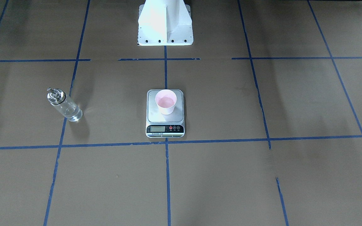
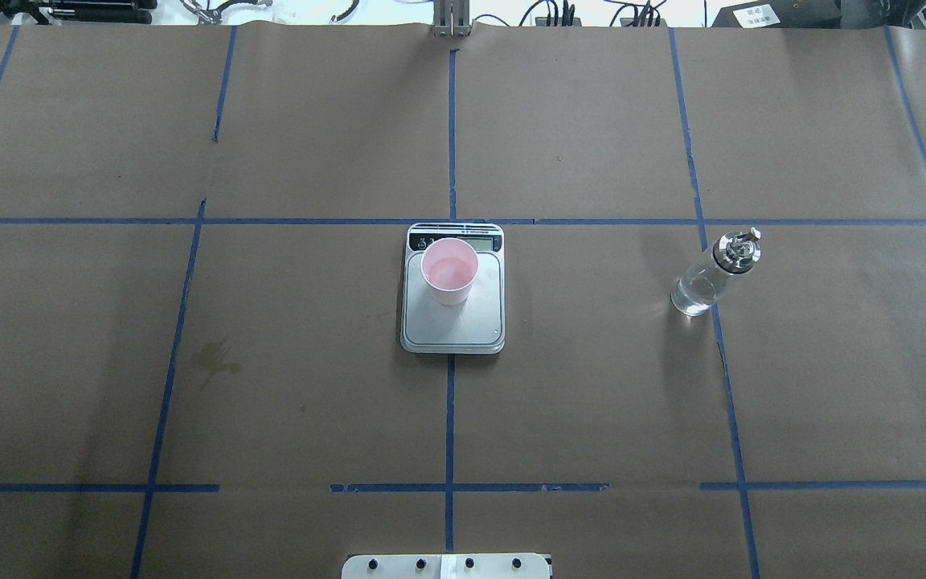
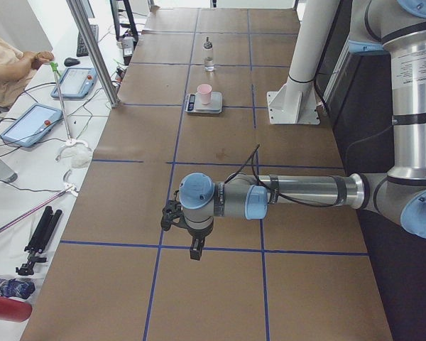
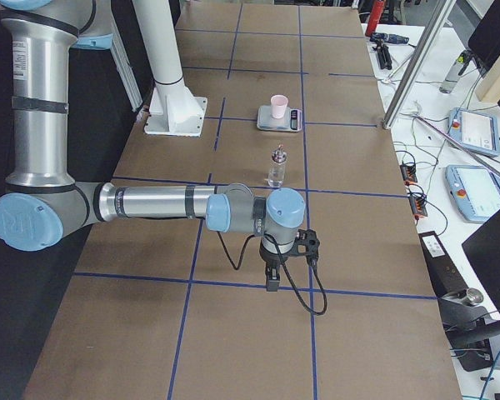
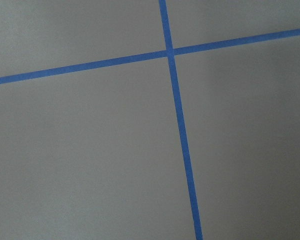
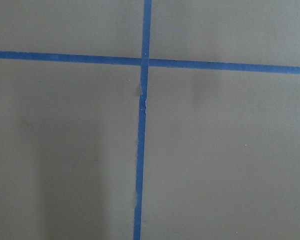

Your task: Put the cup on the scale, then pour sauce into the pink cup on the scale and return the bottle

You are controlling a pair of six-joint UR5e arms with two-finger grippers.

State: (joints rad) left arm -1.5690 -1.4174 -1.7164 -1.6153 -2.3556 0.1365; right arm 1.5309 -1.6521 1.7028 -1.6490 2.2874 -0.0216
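While both arms hung out over the near ends of the table [image 1: 262, 175], your cup [image 1: 166, 102] stood upright on the steel platform of the scale [image 1: 165, 129]. It sat on the half of the platform nearer the display. The scale lay at the middle of the table, straddling a line of blue tape [image 1: 167, 175], with its display facing away from the robot's white base [image 1: 165, 25].

The bottle [image 1: 64, 106] stood upright on the table on the robot's right side, well apart from the scale, touching another tape line. Nothing held it. Clear sauce [image 1: 72, 113] filled its lower part, and its silver cap and spout were on top.

Your left gripper [image 3: 195, 250] pointed down above the brown paper near a tape crossing, far from the scale. Your right gripper [image 4: 272, 279] hung the same way at the opposite end, with the bottle beyond it. Both showed only in the side views, so you could not tell from these whether their fingers were apart or together. Neither was near any of the task's things. Each wrist camera showed only brown paper and crossed blue tape.

A person's arm [image 3: 14, 64] showed at the edge of the left side view, beside a bench with two tablets [image 3: 32, 122].
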